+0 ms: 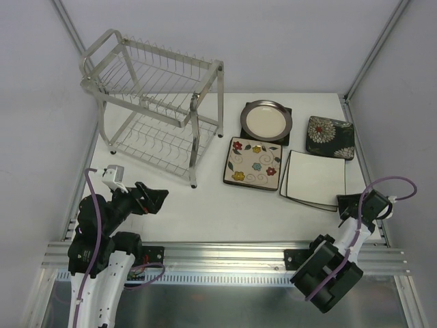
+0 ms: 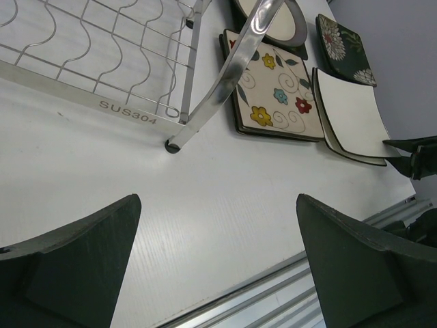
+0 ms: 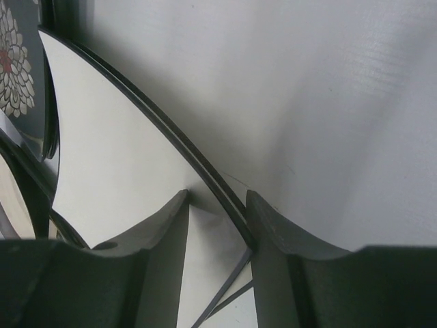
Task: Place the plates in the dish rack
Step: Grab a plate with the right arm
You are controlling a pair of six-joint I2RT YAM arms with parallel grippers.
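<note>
**A:** What is the right claw (image 1: 349, 203) (image 3: 217, 205) doing?

**B:** Its fingers (image 3: 157, 239) straddle the near right corner of the white square plate with the black rim (image 1: 315, 179) (image 3: 116, 157), one over the white face and one outside the rim. They stand only a little apart. I cannot tell whether they pinch it.

**A:** And the left claw (image 1: 156, 198) (image 2: 218, 205)?

**B:** Spread wide, holding nothing, over the surface (image 1: 205, 205) just near of the dish rack (image 1: 153, 102) (image 2: 102, 61).

**A:** Where are the other plates?

**B:** All are on the surface, right of the rack, which stands far left. The cream square plate with coloured flowers (image 1: 253, 162) (image 2: 276, 89) lies just left of the white one. Beyond it, the round cream plate with a grey rim (image 1: 266, 120) rests on a dark square plate (image 1: 285, 139). The dark plate with white blooms (image 1: 330, 137) (image 3: 13, 75) lies far right.
</note>
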